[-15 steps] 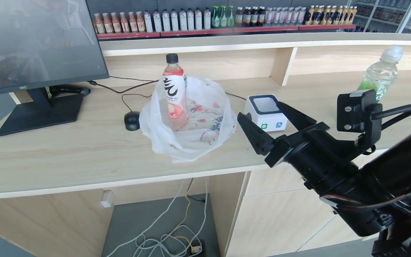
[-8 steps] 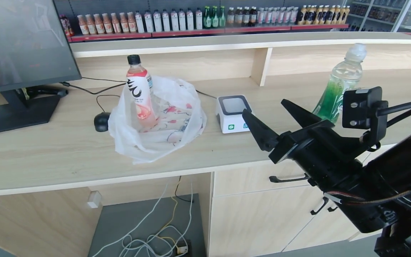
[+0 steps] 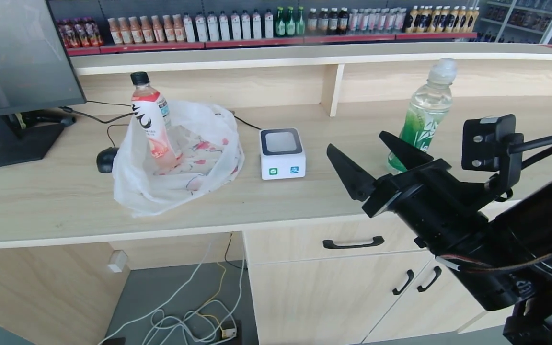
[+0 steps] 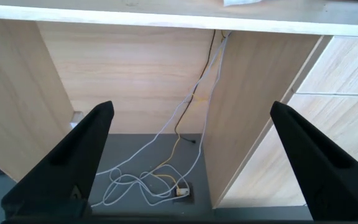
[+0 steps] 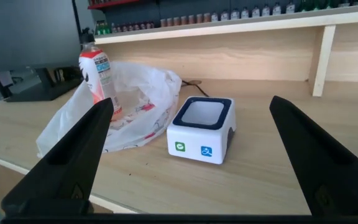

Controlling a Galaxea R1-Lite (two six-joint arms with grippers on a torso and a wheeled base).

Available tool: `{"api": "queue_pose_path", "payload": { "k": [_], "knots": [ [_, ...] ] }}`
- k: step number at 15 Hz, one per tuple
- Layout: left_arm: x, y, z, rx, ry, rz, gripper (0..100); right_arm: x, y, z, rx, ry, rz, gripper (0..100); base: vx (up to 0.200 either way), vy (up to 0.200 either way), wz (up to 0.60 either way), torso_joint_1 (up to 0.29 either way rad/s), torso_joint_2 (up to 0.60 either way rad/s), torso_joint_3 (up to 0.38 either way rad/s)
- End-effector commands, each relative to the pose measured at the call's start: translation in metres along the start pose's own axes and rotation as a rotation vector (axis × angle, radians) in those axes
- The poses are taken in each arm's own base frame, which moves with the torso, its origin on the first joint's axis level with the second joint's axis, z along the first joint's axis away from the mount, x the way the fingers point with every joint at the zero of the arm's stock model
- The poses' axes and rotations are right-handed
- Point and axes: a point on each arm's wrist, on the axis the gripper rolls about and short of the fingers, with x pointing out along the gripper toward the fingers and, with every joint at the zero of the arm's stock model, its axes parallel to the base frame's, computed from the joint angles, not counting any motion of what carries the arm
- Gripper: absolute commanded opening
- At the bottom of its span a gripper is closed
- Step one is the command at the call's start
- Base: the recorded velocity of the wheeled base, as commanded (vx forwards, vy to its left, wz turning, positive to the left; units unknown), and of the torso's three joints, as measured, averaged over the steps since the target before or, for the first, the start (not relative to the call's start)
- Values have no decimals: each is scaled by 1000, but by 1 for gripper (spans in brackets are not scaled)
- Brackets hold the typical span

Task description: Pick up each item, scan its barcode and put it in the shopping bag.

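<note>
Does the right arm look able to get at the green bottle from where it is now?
Probably yes. The right tool is open and close to the green bottle, which stands alone on the counter with nothing between them.

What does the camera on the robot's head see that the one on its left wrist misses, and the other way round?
Head view's own: the shopping bag with the pink bottle in it, the white scanner, the green bottle and the open right hand. Left wrist view's own: the open left hand, held at about counter height. Shared: the wooden counter and the tangle of cables on the floor beneath it.
</note>
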Motion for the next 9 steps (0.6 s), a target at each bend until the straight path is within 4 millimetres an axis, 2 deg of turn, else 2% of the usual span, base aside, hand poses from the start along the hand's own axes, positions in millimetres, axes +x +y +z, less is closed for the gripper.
{"api": "queue_pose_path", "payload": {
  "k": [1,6,9],
  "knots": [
    [0,0,0,0,1,1,100,1,0,-2,-1,6,0,100,0,-200,0,2,-17,-2],
    [0,0,0,0,-1,1,100,1,1,-5,-3,13,1,100,0,-200,0,2,2,3],
    [0,0,0,0,1,1,100,0,0,-6,-4,21,1,100,0,-200,600,2,1,2]
  ]
}}
